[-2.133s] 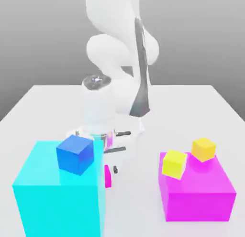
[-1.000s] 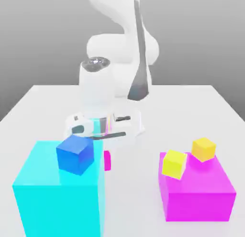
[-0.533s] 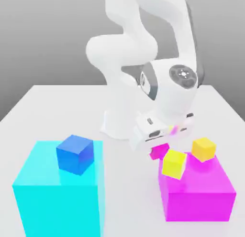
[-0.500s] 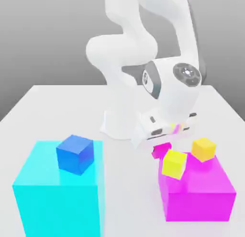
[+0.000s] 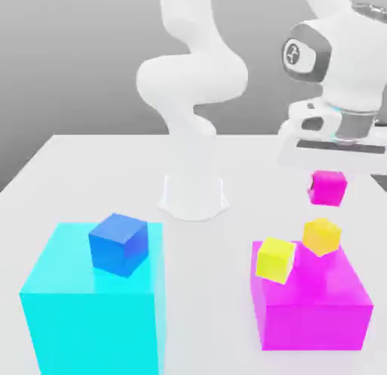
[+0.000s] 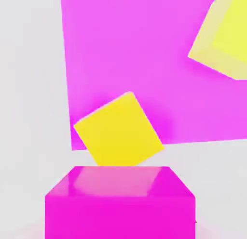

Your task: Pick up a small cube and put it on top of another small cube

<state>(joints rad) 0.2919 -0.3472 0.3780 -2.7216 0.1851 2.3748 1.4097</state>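
The small cube (image 5: 328, 189), plain magenta, hangs in the air under the white hand, and my gripper (image 5: 329, 175) is shut on it. It is some way above another small cube (image 5: 322, 236), the amber one, which rests tilted on the far part of the large magenta block (image 5: 310, 305). In the hand view the held small cube (image 6: 120, 202) is close in front, with the amber cube (image 6: 118, 131) just past it, near the edge of the block's top (image 6: 135, 50).
A paler lemon-yellow cube (image 5: 275, 260) (image 6: 222, 35) also sits on the large magenta block, toward the exterior view's left of the amber one. A blue cube (image 5: 117, 243) rests on a big cyan block (image 5: 91, 305). The arm's base (image 5: 193, 196) stands mid-table.
The hand has risen and swung to the exterior view's right with the magenta cube, from low beside the lemon-yellow cube to high above the amber cube.
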